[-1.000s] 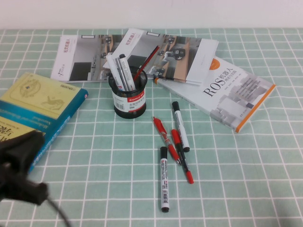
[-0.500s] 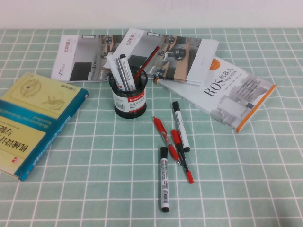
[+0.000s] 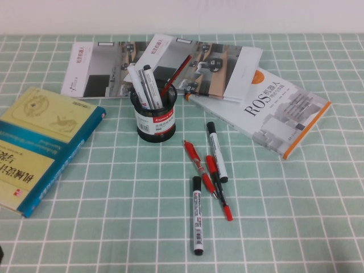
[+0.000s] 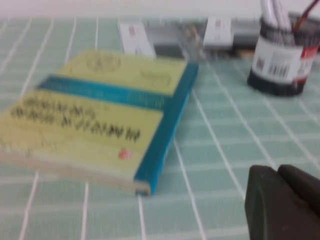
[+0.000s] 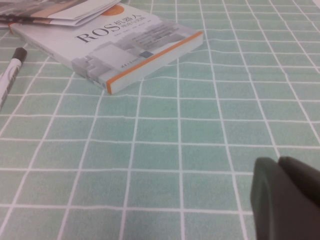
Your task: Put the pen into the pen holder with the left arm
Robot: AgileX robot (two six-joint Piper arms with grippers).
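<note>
The pen (image 3: 216, 151), a white marker with a black cap, lies on the cloth right of the pen holder (image 3: 155, 120), beside two red pens (image 3: 199, 166). The holder, a black mesh cup with a label band, contains two white markers and a red pen. It also shows in the left wrist view (image 4: 280, 65). My left gripper (image 4: 277, 171) is shut and empty, low over the cloth at the near left, far from the pen. My right gripper (image 5: 278, 161) is shut and empty over the cloth at the near right. The pen's capped end shows in the right wrist view (image 5: 11, 70).
A barcode-printed white marker (image 3: 197, 215) lies nearest me. A yellow and teal book (image 3: 40, 145) lies at the left, a white ROS book (image 3: 273, 111) at the right, and open magazines (image 3: 170, 65) behind the holder.
My left arm, which filled the lower left of the high view a second ago, has drawn back out of that view. Nothing on the table has moved.
</note>
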